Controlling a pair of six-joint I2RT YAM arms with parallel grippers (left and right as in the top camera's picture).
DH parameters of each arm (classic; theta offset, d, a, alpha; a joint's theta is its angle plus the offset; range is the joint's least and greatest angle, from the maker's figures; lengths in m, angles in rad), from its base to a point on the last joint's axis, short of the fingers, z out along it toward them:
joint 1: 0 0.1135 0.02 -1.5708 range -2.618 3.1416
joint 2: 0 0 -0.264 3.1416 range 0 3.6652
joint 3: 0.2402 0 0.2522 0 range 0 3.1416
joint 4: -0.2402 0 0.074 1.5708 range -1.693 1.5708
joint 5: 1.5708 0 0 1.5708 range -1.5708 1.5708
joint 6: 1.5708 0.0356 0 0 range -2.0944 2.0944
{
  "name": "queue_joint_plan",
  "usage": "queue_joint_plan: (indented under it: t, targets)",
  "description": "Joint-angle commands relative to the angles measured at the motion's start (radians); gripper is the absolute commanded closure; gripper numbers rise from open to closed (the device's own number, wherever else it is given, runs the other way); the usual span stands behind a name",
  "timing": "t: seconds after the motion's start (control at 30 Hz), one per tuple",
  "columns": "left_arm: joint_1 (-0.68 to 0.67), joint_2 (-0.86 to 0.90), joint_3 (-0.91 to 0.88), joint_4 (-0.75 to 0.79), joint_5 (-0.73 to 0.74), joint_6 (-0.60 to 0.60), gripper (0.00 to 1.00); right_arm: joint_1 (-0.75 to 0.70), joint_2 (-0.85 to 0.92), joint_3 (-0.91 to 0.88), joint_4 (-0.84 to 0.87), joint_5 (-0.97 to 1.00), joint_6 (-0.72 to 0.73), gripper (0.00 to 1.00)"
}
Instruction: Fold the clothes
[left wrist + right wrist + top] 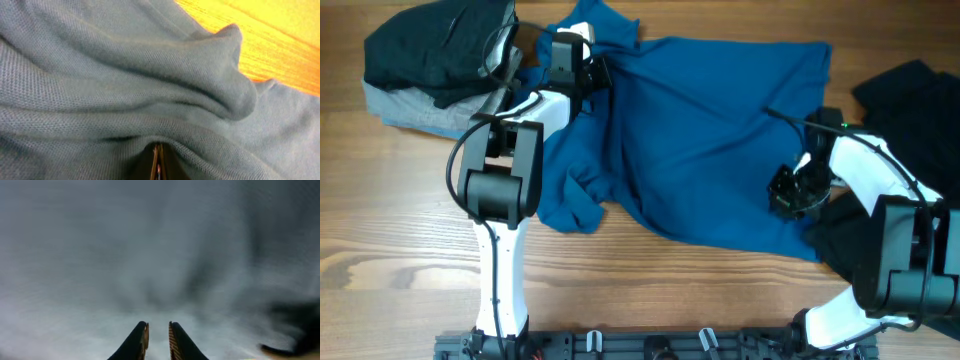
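The deep-blue shirt (710,130) lies spread and rumpled across the middle of the wooden table. My left gripper (592,72) is at its upper left corner, near the collar. In the left wrist view the fingers (158,162) are pressed together, with the shirt's knit fabric (125,75) bunched over them. My right gripper (786,195) sits low over the shirt's lower right part. In the right wrist view its fingers (158,335) stand slightly apart just above the blurred blue fabric (150,255), with nothing between them.
A folded black piece (430,45) lies on a folded pale grey piece (410,108) at the back left. A loose black garment (910,85) lies at the right, under and behind my right arm. Bare wood (400,230) shows at the front left.
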Motion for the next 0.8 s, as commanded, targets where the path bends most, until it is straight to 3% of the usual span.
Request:
queue_joint_plan:
  t: [0.0, 0.03, 0.07, 0.1, 0.17, 0.27, 0.33, 0.4, 0.47, 0.57, 0.6, 0.67, 0.77]
  targets:
    - [0.003, 0.029, 0.089, -0.16, -0.007, 0.054, 0.89, -0.008, 0.014, -0.05, -0.005, 0.179, 0.145, 0.84]
    - [0.003, 0.017, 0.117, -0.227, -0.008, 0.097, 0.85, -0.02, 0.014, -0.056, -0.004, 0.195, 0.156, 0.87]
    - [0.003, -0.01, 0.158, -0.337, -0.013, 0.178, 0.72, -0.05, 0.014, -0.063, 0.013, 0.265, 0.162, 0.92]
    - [0.003, -0.032, 0.181, -0.396, -0.021, 0.222, 0.69, -0.072, 0.014, -0.063, 0.013, 0.309, 0.162, 0.96]
    - [0.003, -0.098, 0.229, -0.523, -0.055, 0.302, 0.54, -0.164, 0.014, -0.062, 0.019, 0.325, 0.145, 0.96]
    - [0.007, -0.198, 0.248, -0.68, -0.064, 0.318, 0.34, -0.274, 0.014, -0.053, 0.019, 0.296, 0.061, 0.96]
    - [0.014, -0.279, 0.248, -0.807, -0.065, 0.318, 0.12, -0.318, 0.01, -0.005, 0.024, 0.116, -0.135, 0.95]
    - [0.031, -0.359, 0.248, -0.956, -0.069, 0.318, 0.11, -0.325, -0.017, 0.079, 0.02, -0.122, -0.348, 0.8]
    - [0.058, -0.404, 0.248, -1.091, -0.079, 0.318, 0.15, -0.325, -0.072, 0.161, 0.014, -0.241, -0.407, 0.72]
    - [0.11, -0.404, 0.22, -1.352, -0.079, 0.314, 0.41, -0.325, -0.131, 0.208, 0.115, -0.38, -0.354, 0.66]
    - [0.119, -0.404, 0.201, -1.388, -0.079, 0.311, 0.46, -0.322, -0.13, 0.208, 0.135, -0.391, -0.349, 0.66]
    - [0.15, -0.404, 0.119, -1.466, -0.088, 0.222, 0.37, -0.306, -0.124, 0.205, 0.152, -0.393, -0.349, 0.66]
    - [0.2, -0.404, -0.027, -1.471, -0.059, 0.118, 0.41, -0.259, -0.123, 0.203, 0.151, -0.389, -0.352, 0.64]
